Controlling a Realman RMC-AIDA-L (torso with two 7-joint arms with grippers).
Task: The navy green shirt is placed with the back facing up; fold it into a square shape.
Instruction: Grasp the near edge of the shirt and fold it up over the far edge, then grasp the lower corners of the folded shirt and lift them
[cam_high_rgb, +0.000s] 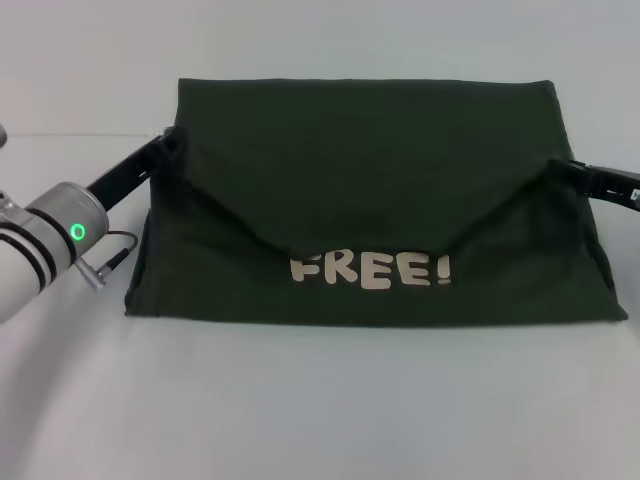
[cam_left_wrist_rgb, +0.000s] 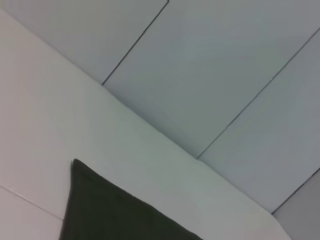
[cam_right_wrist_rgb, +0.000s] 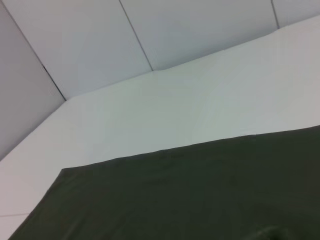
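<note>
We read pale block letters, "FREE!" (cam_high_rgb: 371, 270), on the navy green shirt (cam_high_rgb: 370, 160), printed just under the low point of a flap of cloth that hangs in a shallow V across the front of the folded bundle. The letters stand upright toward us, and no other writing shows.

Our left gripper (cam_high_rgb: 170, 148) is at the shirt's left edge, up near the far corner, its dark fingers meeting the cloth where the fabric puckers toward them. Our right gripper (cam_high_rgb: 572, 172) is at the opposite edge, at about the same height, its tip also buried in the cloth. The shirt lies wholly between the two of us, stretched from one gripper to the other. Both sets of fingers are pinched on the fabric.

The shirt rests on the white table (cam_high_rgb: 320, 400) as a wide, low shape, its long axis running side to side between the grippers.

From the left wrist we see only a dark corner of cloth (cam_left_wrist_rgb: 100, 210) against the table; from the right wrist, a broad sweep of it (cam_right_wrist_rgb: 190, 195).
</note>
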